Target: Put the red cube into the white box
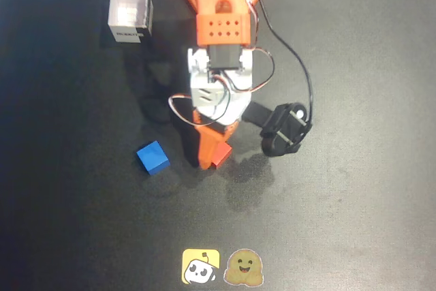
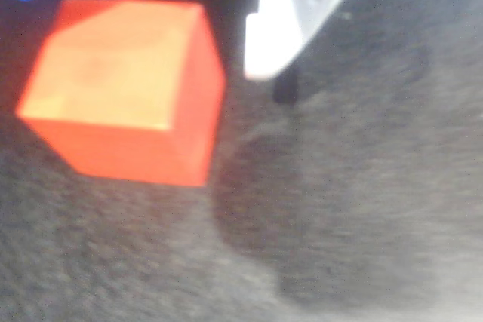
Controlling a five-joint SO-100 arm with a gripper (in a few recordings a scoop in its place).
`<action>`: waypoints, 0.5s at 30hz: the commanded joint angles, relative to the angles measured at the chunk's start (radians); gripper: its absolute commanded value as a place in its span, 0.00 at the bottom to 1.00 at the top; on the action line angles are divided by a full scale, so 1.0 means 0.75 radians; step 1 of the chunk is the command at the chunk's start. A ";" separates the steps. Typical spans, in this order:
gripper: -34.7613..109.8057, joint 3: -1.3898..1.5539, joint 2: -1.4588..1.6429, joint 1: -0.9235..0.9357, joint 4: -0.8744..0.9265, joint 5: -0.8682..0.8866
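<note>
Sitting on the black table [image 1: 354,223] near the picture's middle, the small red cube [image 1: 221,154] is free beside the orange gripper [image 1: 212,151], not gripped, far from the white open box [image 1: 129,11] at upper left.

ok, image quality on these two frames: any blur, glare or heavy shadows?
Overhead view: fairly sharp, the dark table soaks up light, soft arm shadows fall left of the arm, the white box looks slightly washed out. Wrist view: soft and blurred throughout, the red cube brightly lit on top, a white finger overexposed, with a broad dim shadow on the mat below it.
</note>
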 commanded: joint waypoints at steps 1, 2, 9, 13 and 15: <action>0.44 0.010 -0.027 0.014 -0.045 -0.018; 0.44 0.033 -0.029 0.020 -0.070 -0.018; 0.44 0.072 -0.061 0.020 -0.121 -0.010; 0.44 0.076 -0.096 0.020 -0.145 -0.006; 0.43 0.084 -0.121 0.020 -0.178 -0.006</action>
